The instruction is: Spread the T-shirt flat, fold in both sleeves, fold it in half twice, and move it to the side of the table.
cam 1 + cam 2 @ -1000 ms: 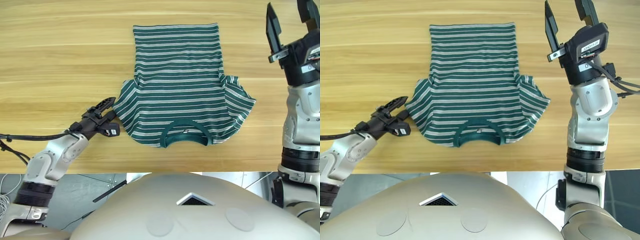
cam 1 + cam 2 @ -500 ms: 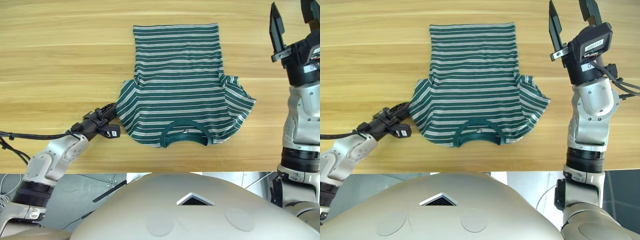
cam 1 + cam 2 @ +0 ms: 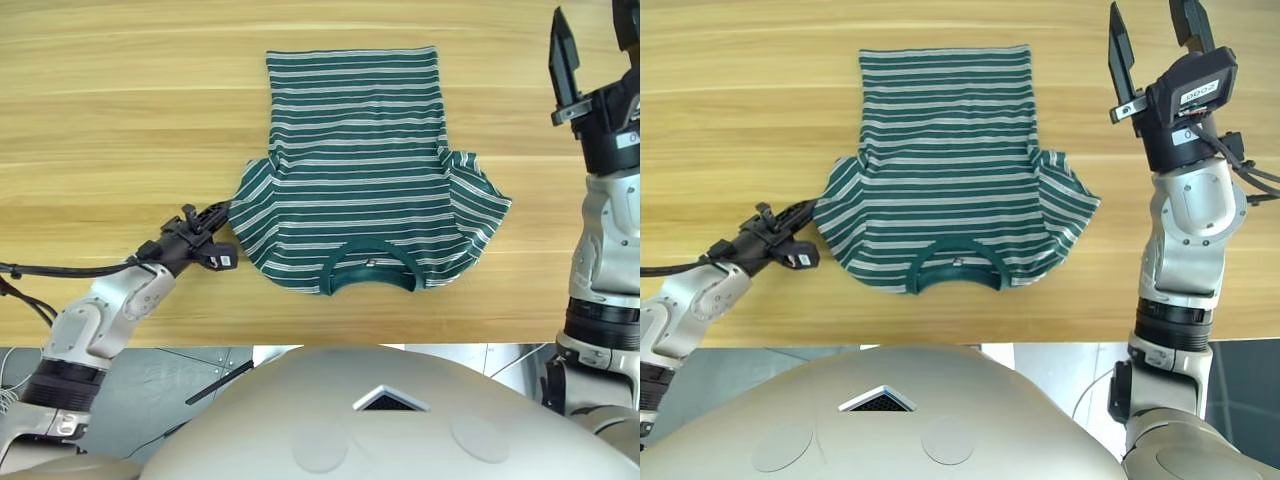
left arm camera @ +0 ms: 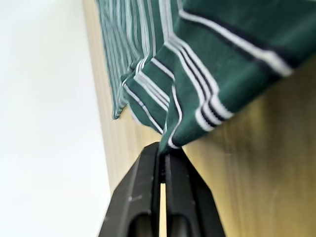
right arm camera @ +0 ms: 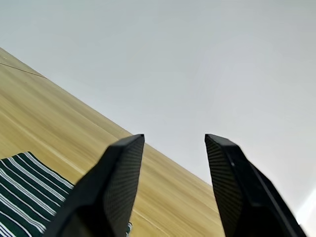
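Gripping the left sleeve of the T-shirt by its hem, the left claw is lying low on the tabletop at lower left of the left eye view, its fingers clamped together on the striped cloth. The T-shirt is lying at frame centre, collar nearest, body flat, both sleeves bunched and not yet folded in. Judgement: the sleeve is calling for a shallow lift and a carry toward frame centre, laying it over the body without dragging the shirt. The right claw is hovering at upper right, fingers apart, well clear of the right sleeve.
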